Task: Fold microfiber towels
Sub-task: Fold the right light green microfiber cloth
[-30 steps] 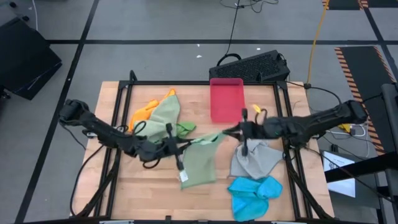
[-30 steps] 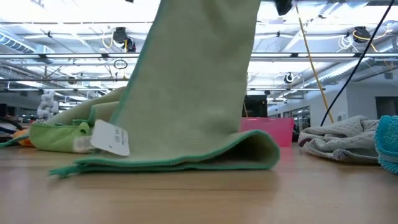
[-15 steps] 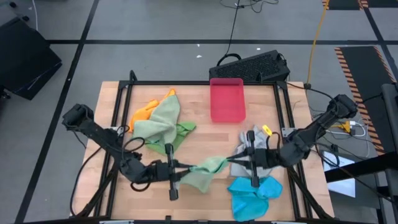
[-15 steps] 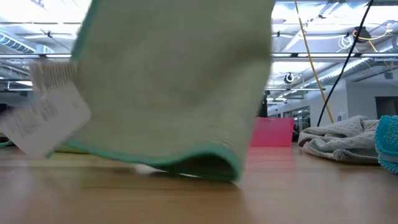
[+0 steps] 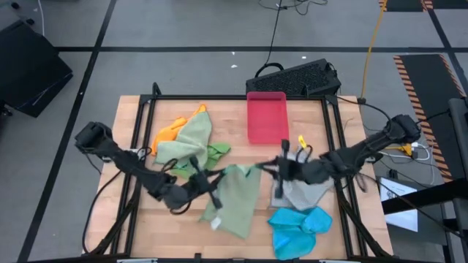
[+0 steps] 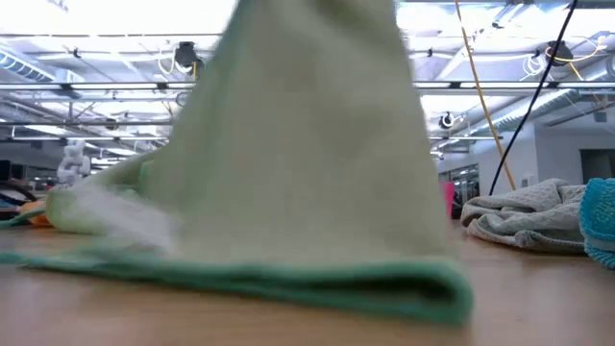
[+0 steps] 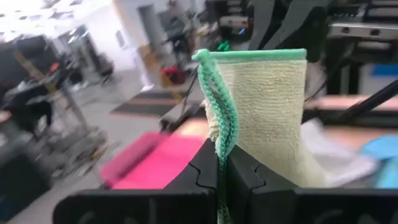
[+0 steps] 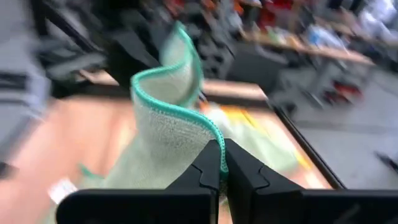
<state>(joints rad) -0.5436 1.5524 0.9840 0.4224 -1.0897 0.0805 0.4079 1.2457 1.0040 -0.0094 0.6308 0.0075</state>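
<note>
Pale sage towel [image 5: 235,196] at the counter's front middle, upper edge lifted and strung between the two grippers, lower part draped down onto the wood with a white tag at its near left corner. Low view: the same towel [image 6: 307,163] fills most of the frame, its bottom fold resting on the counter [image 6: 288,327]. Left gripper [image 5: 207,180] pinched tight on the towel's left top corner; left wrist view shows the green stitched hem [image 7: 219,118] squeezed between the closed fingers [image 7: 205,171]. Right gripper [image 5: 272,167] clamped on the right top corner; right wrist view shows the hem curling up out of the closed fingers [image 8: 239,171]. Behind the held towel, toward the back left, a heap of orange towel [image 5: 170,132], a second sage towel [image 5: 191,139] and a bright green towel [image 5: 216,151] poking out beside it. Grey towel [image 5: 300,191] lies crumpled under the right arm, just right of the held cloth; bright blue towel [image 5: 298,229] bunched at the front edge, touching the grey one. Pink-red tray [image 5: 266,117] at the counter's back middle, well apart from the held towel. Black keyboard [image 5: 296,77] off the counter behind the tray.
</note>
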